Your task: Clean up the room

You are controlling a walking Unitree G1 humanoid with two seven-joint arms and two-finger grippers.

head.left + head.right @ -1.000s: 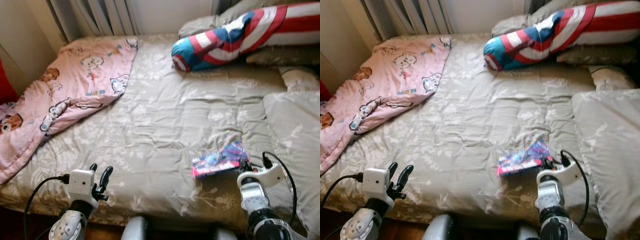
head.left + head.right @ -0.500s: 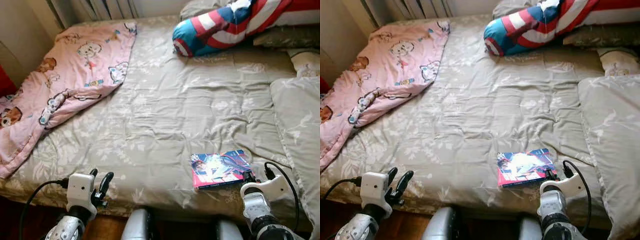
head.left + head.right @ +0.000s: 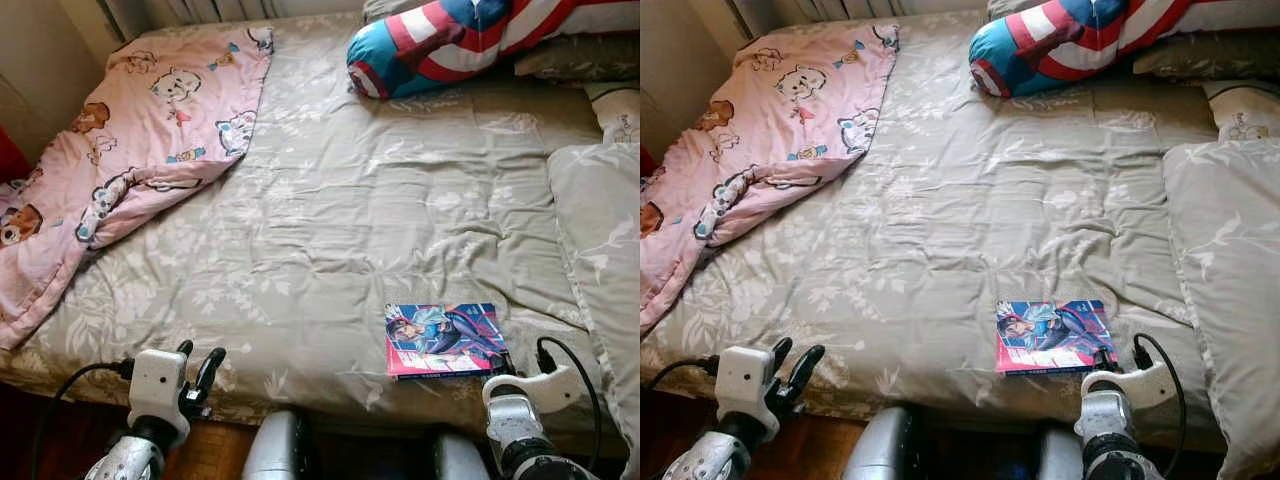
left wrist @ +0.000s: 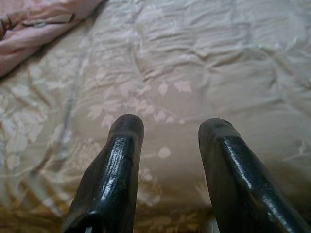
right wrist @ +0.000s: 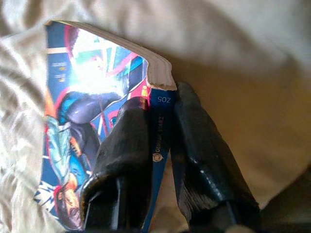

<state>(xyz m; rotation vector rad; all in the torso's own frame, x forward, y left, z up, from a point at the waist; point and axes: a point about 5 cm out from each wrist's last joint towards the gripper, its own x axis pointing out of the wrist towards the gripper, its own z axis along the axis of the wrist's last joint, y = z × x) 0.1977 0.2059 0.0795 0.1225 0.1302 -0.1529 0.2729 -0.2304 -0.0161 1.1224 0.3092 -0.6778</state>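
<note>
A colourful comic book lies flat on the beige floral comforter, near the bed's front edge on the right. My right gripper is shut on the book's spine at its near right corner, one finger on the cover and the other under it. In the left eye view that gripper sits just at the book's corner. My left gripper hovers open at the bed's front left edge. Between its fingers there is only bare comforter.
A pink cartoon blanket is bunched over the bed's left side. A red, white and blue striped pillow lies at the head, and a beige pillow along the right. Wooden floor shows below the bed edge.
The book was raised and blurred a second ago; now it rests flat on the comforter, still in my right gripper. The camera has tilted down toward the bed edge. The left gripper stays open.
</note>
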